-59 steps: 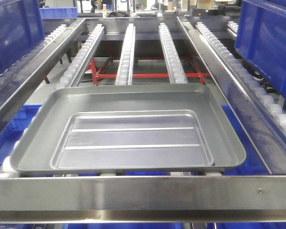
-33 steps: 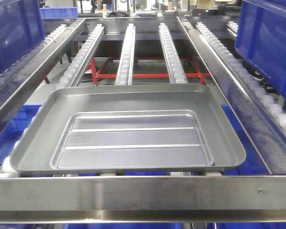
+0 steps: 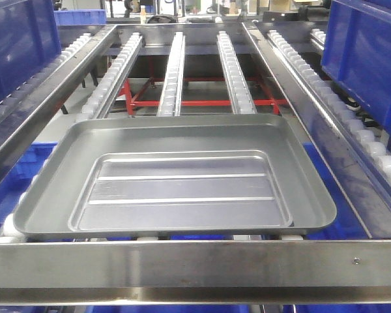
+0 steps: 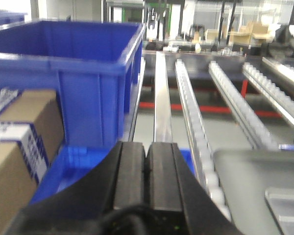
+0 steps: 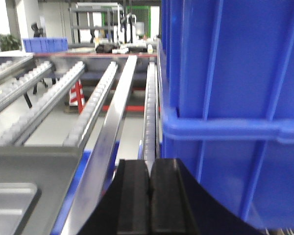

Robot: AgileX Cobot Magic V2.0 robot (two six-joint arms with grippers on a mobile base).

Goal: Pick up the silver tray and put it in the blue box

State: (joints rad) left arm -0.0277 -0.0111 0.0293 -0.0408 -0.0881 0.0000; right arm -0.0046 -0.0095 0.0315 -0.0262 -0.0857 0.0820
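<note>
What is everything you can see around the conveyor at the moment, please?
silver tray: one, silver, on the rollers at the near end.
roller rails: several, silver with white rollers, running beyond the tray.
steel crossbar: one, silver, in front of the tray.
red frame: one, red, below the rails.
blue crates: two, blue, one either side.
cardboard boxes: at least two, brown, beside the left crate.
left gripper: black, shut, empty.
right gripper: black, shut, empty.

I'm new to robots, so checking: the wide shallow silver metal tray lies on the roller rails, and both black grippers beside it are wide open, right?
Not open. The shallow silver metal tray does lie on the roller rails, but the wrist views show the left gripper and right gripper fully shut.
</note>
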